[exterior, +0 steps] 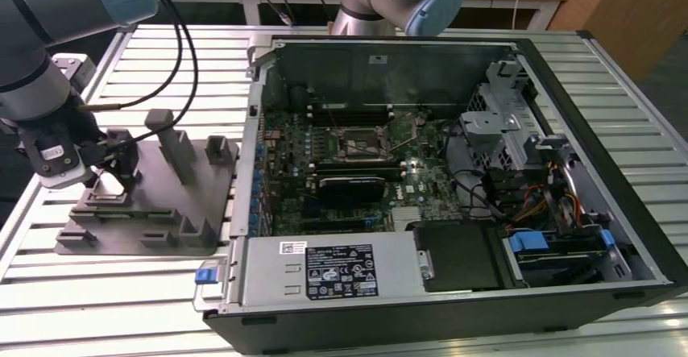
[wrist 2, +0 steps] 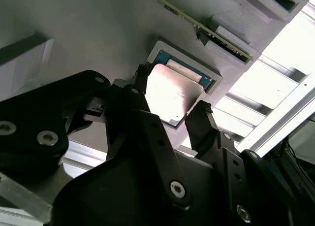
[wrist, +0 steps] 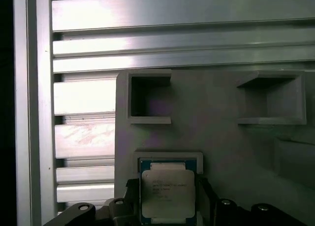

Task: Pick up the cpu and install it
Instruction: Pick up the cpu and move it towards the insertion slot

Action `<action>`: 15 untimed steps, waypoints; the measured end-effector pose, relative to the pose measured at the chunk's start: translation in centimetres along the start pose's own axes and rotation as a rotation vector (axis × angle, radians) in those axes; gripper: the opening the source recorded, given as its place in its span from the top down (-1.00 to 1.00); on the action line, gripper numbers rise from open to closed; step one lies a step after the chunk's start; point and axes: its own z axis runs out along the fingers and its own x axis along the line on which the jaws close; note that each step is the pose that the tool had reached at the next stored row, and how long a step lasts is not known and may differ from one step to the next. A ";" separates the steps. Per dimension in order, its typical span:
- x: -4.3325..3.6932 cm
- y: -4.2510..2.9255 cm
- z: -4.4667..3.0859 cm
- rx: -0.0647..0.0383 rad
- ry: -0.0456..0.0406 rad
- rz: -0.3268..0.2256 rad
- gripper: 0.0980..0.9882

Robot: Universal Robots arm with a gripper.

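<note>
Since the grey fixture block [exterior: 151, 212] stores parts, the exterior view shows the pincer [exterior: 111, 178] low over it. The second wrist view shows it pinching the cpu [wrist 2: 174, 95] by two sides, flat. The first wrist view shows the cpu at its pocket [wrist: 167, 155].

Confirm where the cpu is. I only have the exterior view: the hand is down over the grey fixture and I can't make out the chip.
Observer: In both wrist views the cpu lies in a square recess of the fixture block, right at the hand.
Operator: Which face is up?
Observer: The silvery metal top. In the first wrist view a green edge shows on the side away from the hand.
Operator: Anything else loaded on that block?
Observer: Two rectangular pockets beyond the cpu look empty.
</note>
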 end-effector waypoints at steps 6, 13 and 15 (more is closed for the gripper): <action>0.00 -0.02 0.24 0.000 0.0012 -0.016 -0.10; 0.00 -0.03 0.50 0.000 0.0030 -0.026 -0.10; 0.01 -0.04 0.57 0.001 0.0038 -0.026 -0.10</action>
